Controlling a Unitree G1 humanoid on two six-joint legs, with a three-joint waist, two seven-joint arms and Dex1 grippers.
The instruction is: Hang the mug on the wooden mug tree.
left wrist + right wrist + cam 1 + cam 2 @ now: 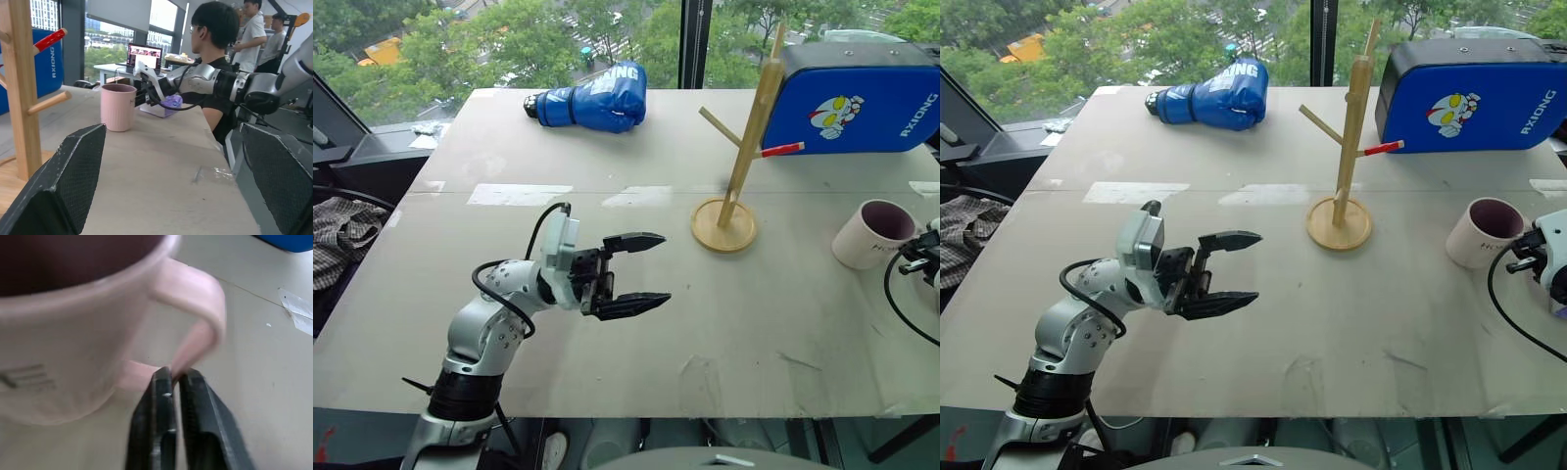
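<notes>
1. Gripping is the step in hand: the right gripper (pixel 175 377) has its two fingers pinched together on the lower part of the mug (pixel 1482 232) handle, so the grasp looks just made and the lift not yet begun.
2. The mug stands upright on the counter (pixel 1263 294) at its right side, mouth up, dark inside showing; it sits well to the right of the tree (pixel 1344 157) and somewhat nearer the robot.
3. The tree stands on its round base toward the middle-right of the counter, in front of a blue pad (pixel 1474 93). One plain peg angles out to the left, a red-tipped peg points right toward the pad, and another peg rises near the top.
4. The left gripper (pixel 1224 271) hangs above the counter on the left with its fingers spread wide, holding nothing, pointing toward the tree and mug.
5. The next move, as I judge it, calls for raising the mug clear of the counter, carrying it left toward the tree, and turning it so the handle loop faces a peg tip.
6. The pinch sits on a thin part of the handle, so the mug may swing or slip when lifted; a slow lift seems wise.
7. A blue boxing glove (pixel 1214 95) lies at the far side, out of the path.
</notes>
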